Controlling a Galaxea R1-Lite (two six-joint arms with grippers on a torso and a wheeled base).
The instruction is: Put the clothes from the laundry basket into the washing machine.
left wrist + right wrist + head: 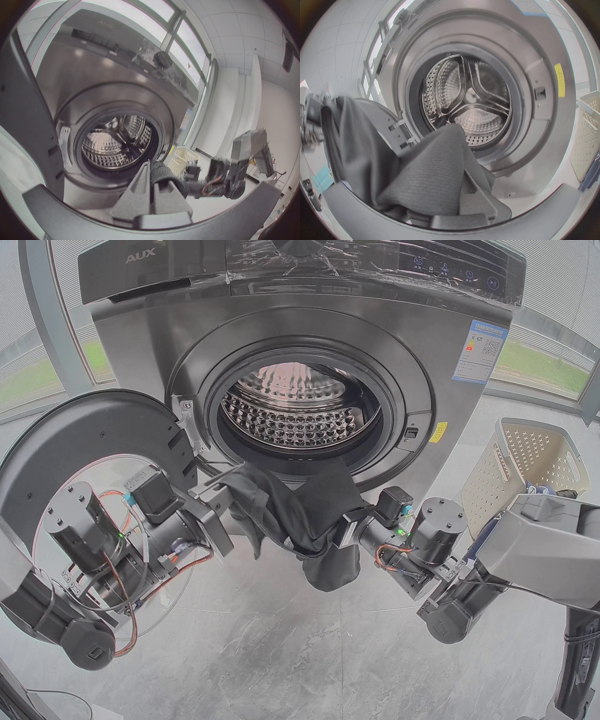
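A black garment (294, 509) hangs stretched between my two grippers just in front of the washing machine's open drum (294, 409). My left gripper (215, 490) is shut on the garment's left end; in the left wrist view its fingers (140, 187) pinch a dark fold of the garment (167, 178). My right gripper (347, 524) is shut on the right end, and in the right wrist view the cloth (431, 175) drapes over its one visible finger (478, 193). The garment's lower part sags below the door opening. The drum (468, 103) holds no clothes that I can see.
The round door (81, 440) stands swung open at the left, behind my left arm. A cream laundry basket (531, 459) stands upright at the right of the machine, with dark blue cloth (540, 489) at its edge. Grey tiled floor (281, 640) lies below.
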